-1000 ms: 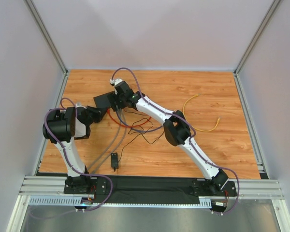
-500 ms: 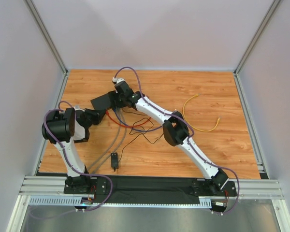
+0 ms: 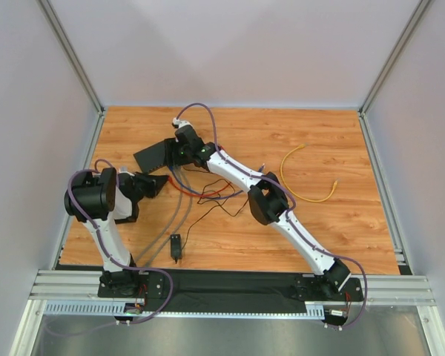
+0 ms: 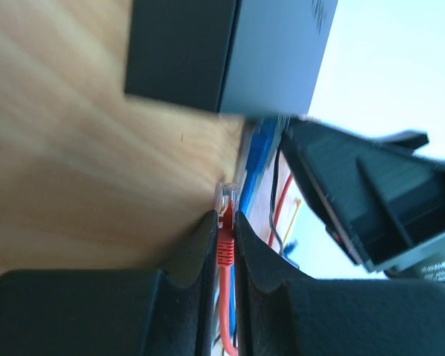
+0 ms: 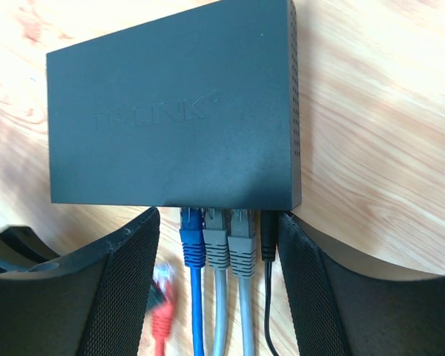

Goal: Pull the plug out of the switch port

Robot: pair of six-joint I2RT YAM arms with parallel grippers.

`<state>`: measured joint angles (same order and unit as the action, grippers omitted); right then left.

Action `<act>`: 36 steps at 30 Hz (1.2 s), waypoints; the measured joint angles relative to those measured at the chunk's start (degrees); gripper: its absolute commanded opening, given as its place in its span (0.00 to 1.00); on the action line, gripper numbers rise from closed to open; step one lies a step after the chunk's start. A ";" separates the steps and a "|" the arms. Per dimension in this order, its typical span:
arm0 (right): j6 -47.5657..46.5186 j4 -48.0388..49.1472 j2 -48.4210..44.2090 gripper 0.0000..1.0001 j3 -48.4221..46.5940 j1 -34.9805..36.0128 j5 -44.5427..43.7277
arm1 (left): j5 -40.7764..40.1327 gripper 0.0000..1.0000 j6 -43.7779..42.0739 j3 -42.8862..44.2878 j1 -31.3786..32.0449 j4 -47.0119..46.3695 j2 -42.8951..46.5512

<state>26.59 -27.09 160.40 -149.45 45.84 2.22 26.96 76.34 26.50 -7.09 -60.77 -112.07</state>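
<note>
The switch (image 3: 152, 154) (image 5: 170, 111) is a flat black box lying on the wooden table at the back left. My left gripper (image 4: 224, 219) (image 3: 162, 182) is shut on the red plug (image 4: 225, 241). The plug is out of the port, a short way from the switch's (image 4: 208, 52) edge, and shows blurred at the lower left of the right wrist view (image 5: 161, 308). My right gripper (image 5: 219, 222) (image 3: 178, 152) stands open at the port edge. Its fingers flank a blue plug (image 5: 192, 241), two grey plugs (image 5: 230, 245) and a black power plug (image 5: 268, 237), all seated.
A yellow cable (image 3: 285, 178) curves across the table's right half. A small black adapter (image 3: 176, 247) on a thin black wire (image 3: 215, 208) lies near the front. Grey cables (image 3: 170, 215) run from the switch toward the near edge. Walls enclose the table.
The switch has slid and turned a little to the left. My left gripper has drawn back toward the near side with the red plug. The right jaws have narrowed somewhat.
</note>
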 measured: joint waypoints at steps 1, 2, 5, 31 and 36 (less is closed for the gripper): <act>0.22 0.61 0.11 0.64 0.02 0.00 0.57 | 0.37 0.00 0.33 -0.33 0.15 -0.44 0.00; 0.37 0.87 0.15 0.64 0.07 0.00 0.90 | 0.83 0.00 0.57 -0.68 0.22 -0.70 0.00; 1.33 2.12 0.15 0.70 0.70 -0.13 1.73 | 1.53 0.00 1.42 -0.87 0.26 -1.55 -0.37; -16.52 9.64 -44.24 0.80 49.44 -8.09 17.11 | 10.78 0.00 -7.82 5.18 0.22 5.29 13.31; -17.81 14.49 -46.42 0.78 53.62 -7.23 25.22 | 13.16 0.00 -5.97 5.20 0.42 3.06 13.31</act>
<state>8.78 -12.60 113.97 -95.83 38.61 27.44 40.12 70.37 31.70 -6.68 -57.71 -98.76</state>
